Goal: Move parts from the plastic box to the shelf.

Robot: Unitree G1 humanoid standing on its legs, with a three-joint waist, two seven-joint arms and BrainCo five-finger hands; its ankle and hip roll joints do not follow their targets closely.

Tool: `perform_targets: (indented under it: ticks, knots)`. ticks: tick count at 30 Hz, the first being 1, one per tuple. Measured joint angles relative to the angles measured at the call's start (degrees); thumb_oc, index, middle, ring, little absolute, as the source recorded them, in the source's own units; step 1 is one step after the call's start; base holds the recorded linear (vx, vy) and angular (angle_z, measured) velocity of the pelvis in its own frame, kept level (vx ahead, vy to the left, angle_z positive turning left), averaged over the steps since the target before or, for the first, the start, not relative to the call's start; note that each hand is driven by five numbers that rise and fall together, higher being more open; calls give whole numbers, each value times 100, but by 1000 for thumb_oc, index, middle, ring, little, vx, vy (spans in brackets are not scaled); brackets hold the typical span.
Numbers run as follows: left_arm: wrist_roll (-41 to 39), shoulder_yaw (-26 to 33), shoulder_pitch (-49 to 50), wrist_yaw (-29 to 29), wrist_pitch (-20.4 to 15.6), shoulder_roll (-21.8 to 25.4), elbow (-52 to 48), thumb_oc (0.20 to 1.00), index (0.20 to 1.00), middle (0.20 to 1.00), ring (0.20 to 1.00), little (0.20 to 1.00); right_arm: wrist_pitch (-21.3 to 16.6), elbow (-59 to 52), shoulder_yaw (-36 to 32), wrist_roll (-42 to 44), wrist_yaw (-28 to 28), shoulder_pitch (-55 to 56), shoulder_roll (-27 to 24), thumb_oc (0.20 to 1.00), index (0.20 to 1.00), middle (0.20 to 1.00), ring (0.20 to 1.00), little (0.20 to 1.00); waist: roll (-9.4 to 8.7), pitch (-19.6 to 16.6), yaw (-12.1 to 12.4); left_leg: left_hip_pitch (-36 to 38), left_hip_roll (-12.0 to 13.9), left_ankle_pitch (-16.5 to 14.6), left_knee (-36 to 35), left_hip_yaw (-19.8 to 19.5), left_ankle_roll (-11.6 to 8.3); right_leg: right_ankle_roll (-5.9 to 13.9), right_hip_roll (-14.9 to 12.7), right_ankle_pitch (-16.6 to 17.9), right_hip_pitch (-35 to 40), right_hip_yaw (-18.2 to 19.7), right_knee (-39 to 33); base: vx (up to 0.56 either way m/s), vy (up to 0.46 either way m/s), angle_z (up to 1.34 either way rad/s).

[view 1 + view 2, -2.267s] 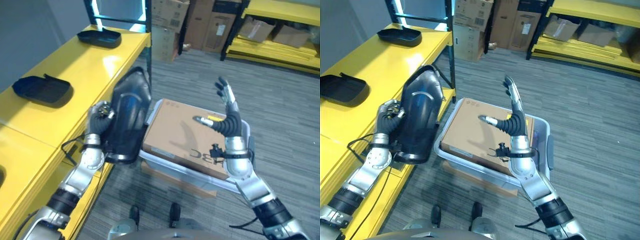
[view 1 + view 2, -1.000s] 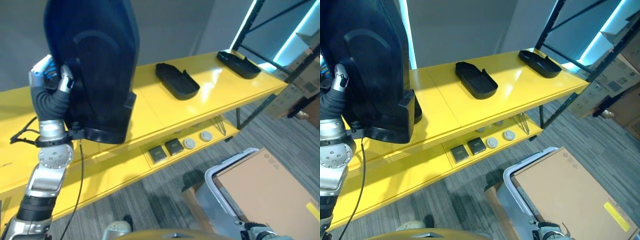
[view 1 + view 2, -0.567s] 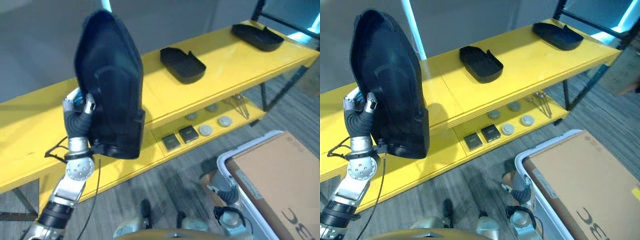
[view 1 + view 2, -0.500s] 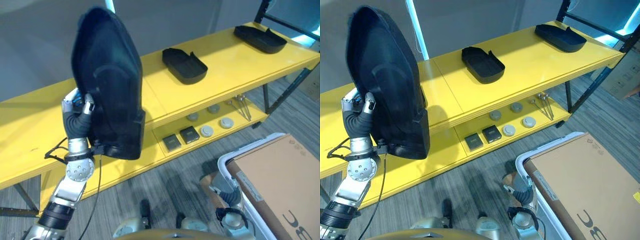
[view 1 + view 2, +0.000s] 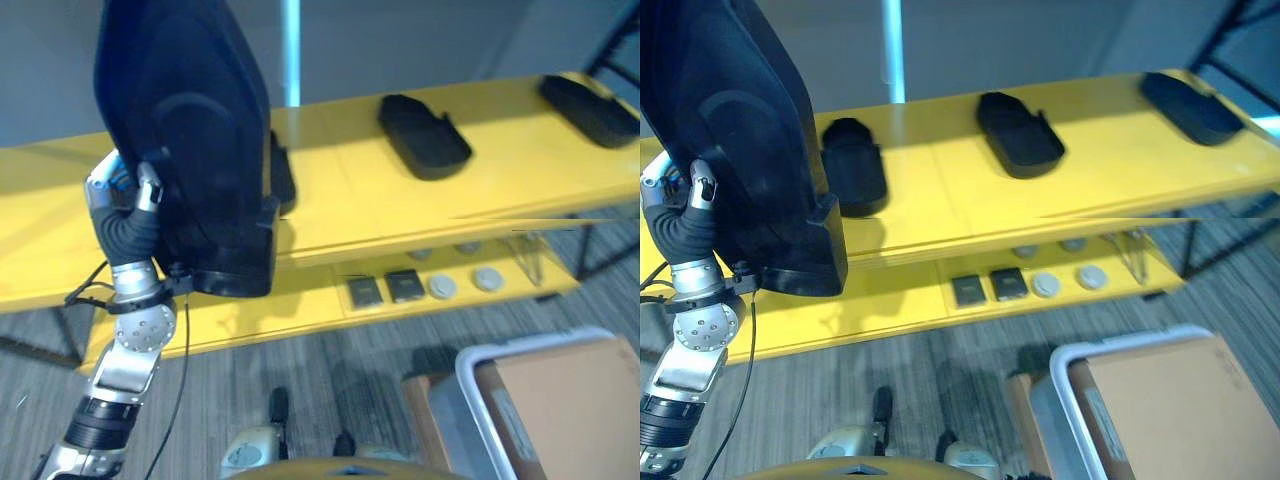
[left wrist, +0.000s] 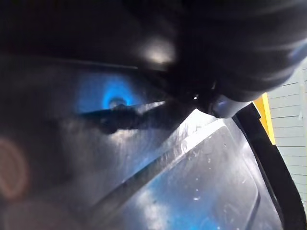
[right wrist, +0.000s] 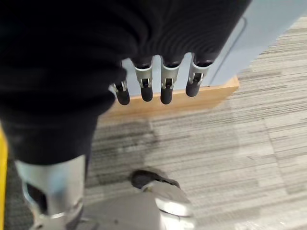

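At the left edge of the eye views, the fingers (image 5: 148, 187) of the left hand (image 5: 124, 212) curl round a large black part (image 5: 190, 150), held upright above the yellow shelf (image 5: 350, 200). The right hand (image 7: 158, 86) hangs with relaxed fingers beside the plastic box (image 5: 480, 375). Three black parts (image 5: 1018, 133) already lie on the shelf; this one remains to be set down.

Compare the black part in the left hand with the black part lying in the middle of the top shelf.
The held part stands upright in the air, gripped by the left hand; the shelf part lies flat on the yellow shelf, touched by nothing. The held part shows its hollow side, as does the shelf part, open upward. Both are black moulded pieces.
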Motion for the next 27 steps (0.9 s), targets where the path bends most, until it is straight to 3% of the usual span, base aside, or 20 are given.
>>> perform_targets:
  ticks: [1,2,5,6,7,8,10,11,12,13,14,15,17,18,20,23,25,26,27]
  knots:
    - [-63,-3,21,-140,33,20,-17,200,200,200,200,200,204,201,-165,191,193,-131,-82,1000,1000,1000,1000,1000,-127,47,2,71,-9,80,95,353,177,-40,-252,-24,44,-74,30,54,200,96]
    - [-84,3,36,-254,72,27,-15,200,200,200,200,200,375,261,-265,287,339,-220,-155,1000,1000,1000,1000,1000,-197,64,82,60,67,146,321,532,200,-47,-427,-28,144,-117,-7,47,201,72]
    - [-171,4,72,-462,99,-7,-44,200,200,200,200,200,467,139,-346,375,640,-406,-439,1000,1000,1000,1000,1000,-186,29,90,276,536,182,568,582,20,81,-646,-106,315,-139,35,71,295,45]
    - [-156,-18,79,-578,114,-13,-86,200,200,200,200,200,485,131,-412,374,752,-486,-533,1000,1000,1000,1000,1000,-93,-30,52,287,886,150,678,530,-210,137,-722,-142,317,-73,73,163,599,45]
    - [-154,-49,59,-732,119,32,-131,200,200,200,200,200,541,97,-367,383,874,-597,-534,1000,1000,1000,1000,1000,-125,-13,73,247,1351,249,779,591,-649,245,-862,-178,305,167,54,156,543,37]
    - [-158,-51,59,-777,128,28,-116,200,200,200,200,200,570,141,-416,381,928,-641,-561,1000,1000,1000,1000,1000,-126,-10,56,245,1542,291,758,488,-722,328,-979,-139,315,232,51,166,573,13]
    - [-154,-29,61,-805,142,109,-114,200,200,200,200,200,726,170,-497,358,949,-659,-573,1000,1000,1000,1000,1000,-70,-17,60,477,1667,365,436,207,-804,541,-1167,-71,286,581,56,123,456,-16]
    - [-151,-6,61,-808,143,166,-114,200,200,200,200,200,790,190,-517,321,960,-668,-628,1000,1000,1000,1000,1000,13,-15,37,697,1663,422,261,70,-729,727,-1249,-4,261,683,82,105,441,-59]
    - [-148,66,98,-824,147,220,-89,200,200,200,200,200,813,342,-591,162,973,-721,-799,1000,1000,1000,1000,1000,264,-8,44,1002,1617,423,295,-110,-690,918,-1356,83,165,849,163,104,596,-77]
    - [-138,247,34,-838,204,405,108,200,200,200,200,200,895,426,-528,3,966,-785,-608,1000,1000,1000,1000,1000,22,129,-5,1184,1103,349,231,-43,-936,1101,-1809,32,45,1002,380,137,716,-68]
    - [-175,282,21,-849,289,554,121,200,200,200,200,200,963,574,-556,-35,978,-789,-418,1000,1000,1000,1000,1000,-119,151,-41,1110,895,309,265,15,-798,1026,-1759,162,-59,1035,507,112,595,-43]
    - [-197,308,6,-865,333,687,158,200,200,200,200,200,1091,658,-604,-48,961,-771,-301,1000,1000,1000,1000,1000,-266,179,-4,1120,728,263,322,116,-710,1034,-1952,393,-129,784,560,85,347,-10]
    - [-287,176,-120,-1004,384,762,296,200,200,200,200,200,1257,579,-657,-24,900,-528,-200,1000,1000,1000,1000,1000,-176,223,-72,1015,631,171,418,-1,-573,895,-2047,759,-136,731,702,87,366,22]
    - [-298,161,-128,-1112,432,773,282,200,200,200,200,200,1317,619,-814,43,897,-423,-191,1000,1000,1000,1000,1000,-170,198,-94,1039,547,154,436,-35,-516,938,-1905,776,-162,775,779,84,360,26]
    - [-525,94,-412,-1364,644,1019,260,200,200,200,200,200,1485,669,-822,156,682,-384,-130,1000,1000,1000,1000,1000,-239,211,57,824,323,-10,711,46,-335,609,-2117,1152,-234,636,730,74,392,5]
    - [-722,106,-461,-1370,878,1035,263,200,200,200,200,200,1484,622,-830,142,665,-393,-268,1000,1000,1000,1000,1000,-67,174,85,867,259,112,469,129,-134,596,-2181,1837,-614,612,890,50,238,-18]
    - [-794,122,-446,-1324,1039,1036,272,200,200,200,200,200,1477,604,-815,144,685,-393,-218,1000,1000,1000,1000,1000,-10,138,7,986,241,293,162,127,17,773,-1994,1369,-774,658,1031,70,160,-7]
    - [-800,134,-444,-1255,1042,968,355,200,200,200,200,200,1449,564,-790,148,709,-301,-183,1000,1000,1000,1000,1000,22,127,-53,1059,305,447,-3,62,96,790,-1582,843,-812,745,1061,63,88,27]
    - [-887,114,-463,-1124,1059,852,586,200,200,200,200,200,1349,513,-675,148,717,-321,-91,1000,1000,1000,1000,1000,117,132,-201,962,515,471,-19,-104,71,716,-775,304,-784,1097,936,91,40,39]
